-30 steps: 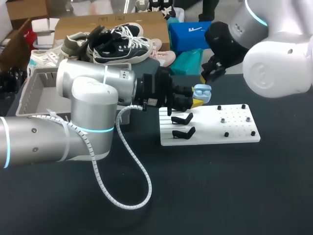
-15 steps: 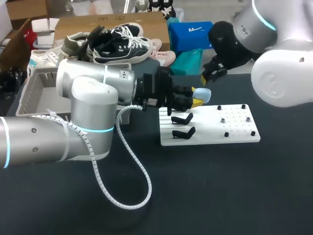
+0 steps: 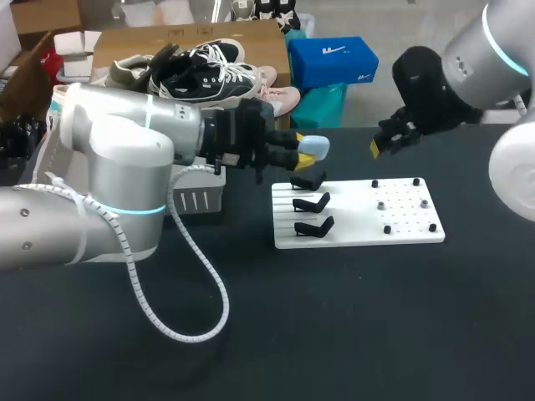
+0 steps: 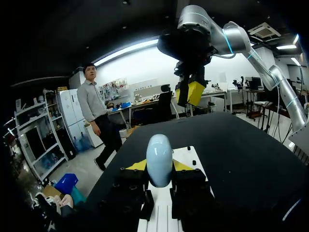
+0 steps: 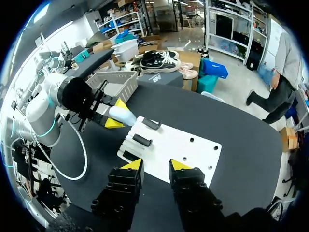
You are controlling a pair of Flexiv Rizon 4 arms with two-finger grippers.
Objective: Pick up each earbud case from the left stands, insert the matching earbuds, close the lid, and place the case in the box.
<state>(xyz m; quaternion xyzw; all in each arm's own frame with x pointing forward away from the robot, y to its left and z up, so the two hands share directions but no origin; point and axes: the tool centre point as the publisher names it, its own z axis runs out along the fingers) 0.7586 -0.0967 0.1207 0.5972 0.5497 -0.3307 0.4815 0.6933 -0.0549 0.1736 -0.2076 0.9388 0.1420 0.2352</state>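
My left gripper [image 3: 303, 150] is shut on a light blue earbud case [image 3: 313, 147] with its lid down, held in the air above the left end of the white stand board [image 3: 401, 225]. In the left wrist view the case [image 4: 159, 159] stands upright between the fingers, above the board [image 4: 188, 155]. Three black stands [image 3: 312, 203] on the board's left side carry nothing. My right gripper [image 3: 384, 145] hangs high over the board's far right edge. In its own view the right gripper [image 5: 156, 166] is open and empty above the board [image 5: 181, 147].
A grey slatted basket [image 3: 196, 199] sits left of the board, mostly hidden behind my left arm; it shows as a basket [image 5: 117, 81] beyond the left gripper in the right wrist view. Small black pegs [image 3: 386, 228] dot the board's right half.
The case's lid went from open to shut. My left arm carried the case up and leftward. The right arm drew back to the right and higher.
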